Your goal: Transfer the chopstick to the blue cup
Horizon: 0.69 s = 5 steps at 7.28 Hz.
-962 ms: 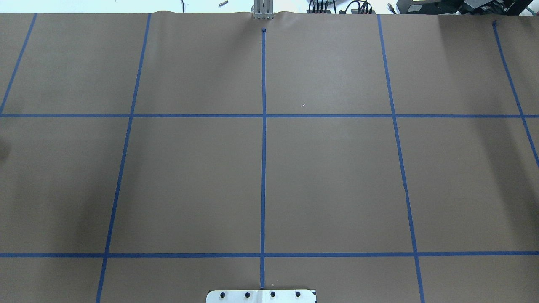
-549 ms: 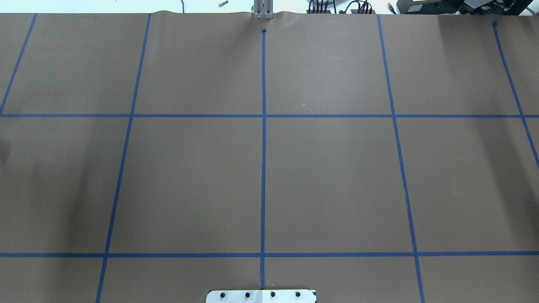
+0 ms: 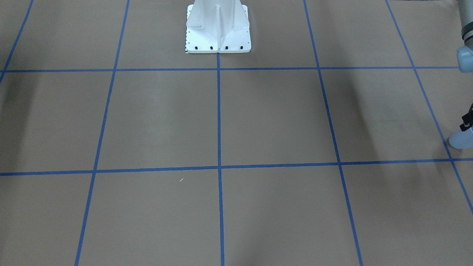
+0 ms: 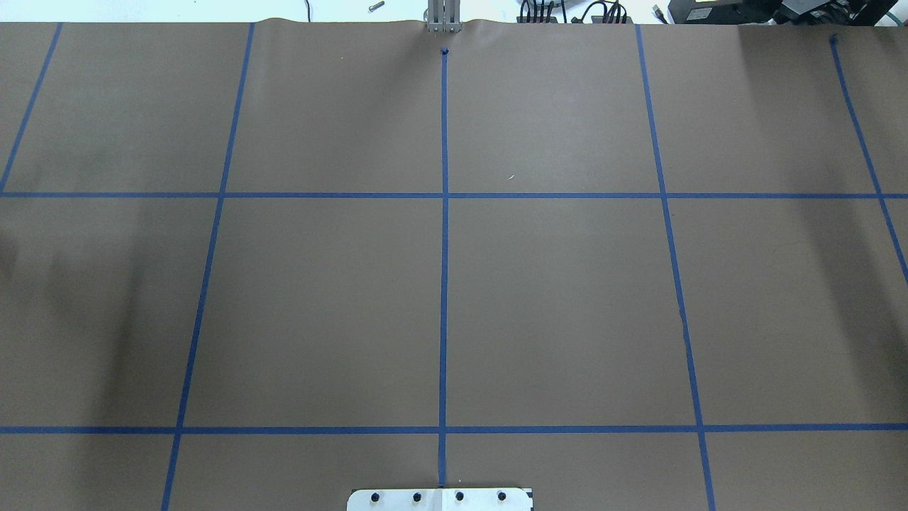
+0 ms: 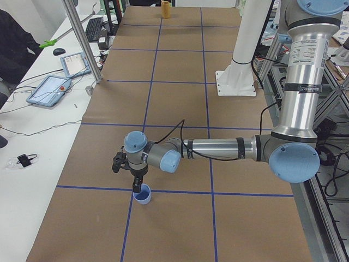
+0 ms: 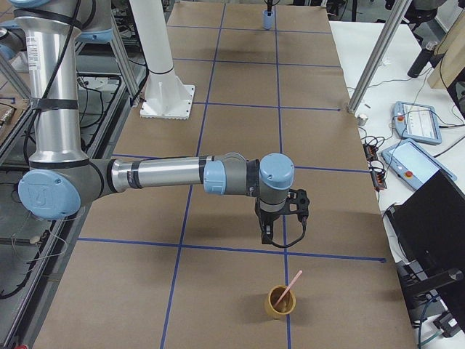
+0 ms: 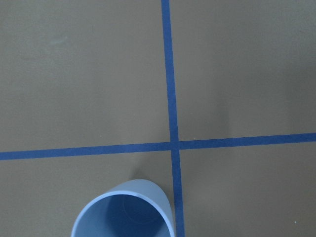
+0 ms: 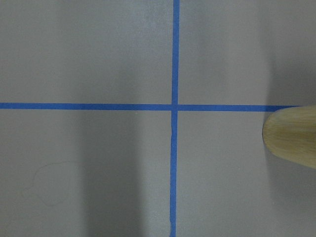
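The pale pink chopstick [image 6: 291,284] leans inside a tan wooden cup [image 6: 280,301] near the table's end; that cup's side also shows in the right wrist view [image 8: 291,137]. My right gripper [image 6: 267,235] hangs a little behind that cup, apart from it; I cannot tell whether it is open or shut. The blue cup [image 5: 143,195] stands upright at the opposite end [image 3: 461,140], its dark blue inside showing [image 7: 126,213]. My left gripper [image 5: 137,184] hovers right over its rim [image 3: 466,125]; whether it is open or shut cannot be told.
The white robot pedestal [image 3: 218,31] stands at mid-table on brown paper with a blue tape grid. A tiny white speck [image 3: 181,179] lies near the middle. Side benches hold tablets [image 5: 50,89], a metal post [image 6: 370,62] and a dark screen [image 6: 436,233]. A person's dark sleeve [image 5: 12,43] is at one bench.
In the overhead view only the faint shadows at the table's left edge have shifted a little; nothing else differs.
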### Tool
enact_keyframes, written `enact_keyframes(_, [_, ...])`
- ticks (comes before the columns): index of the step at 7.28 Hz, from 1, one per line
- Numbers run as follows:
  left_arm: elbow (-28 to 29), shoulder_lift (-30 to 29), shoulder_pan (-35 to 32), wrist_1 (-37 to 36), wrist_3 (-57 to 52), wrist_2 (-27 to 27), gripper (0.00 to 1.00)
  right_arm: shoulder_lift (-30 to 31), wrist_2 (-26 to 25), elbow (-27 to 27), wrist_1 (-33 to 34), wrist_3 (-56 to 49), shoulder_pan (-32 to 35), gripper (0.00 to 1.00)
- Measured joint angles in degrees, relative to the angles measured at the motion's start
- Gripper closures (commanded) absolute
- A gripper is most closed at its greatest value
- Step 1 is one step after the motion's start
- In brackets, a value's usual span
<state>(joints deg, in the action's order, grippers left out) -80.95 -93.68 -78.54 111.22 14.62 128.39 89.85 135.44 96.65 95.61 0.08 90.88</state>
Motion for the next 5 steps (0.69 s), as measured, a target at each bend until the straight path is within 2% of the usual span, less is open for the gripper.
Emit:
enact_keyframes(3, [1.0,0.0,1.1,0.3,0.0,-0.2,0.02,0.0,0.0,0.0,0.0,0.2,0.0,0.00])
enact_keyframes(4, [1.3,0.0,1.9,0.6,0.0,-0.5,0.21,0.0,0.0,-0.1,0.0,0.3,0.0,0.00])
enact_keyframes(5, [1.7,0.0,2.8,1.1,0.1,-1.1,0.60,0.0,0.0,-0.2,0.0,0.3,0.0,0.00])
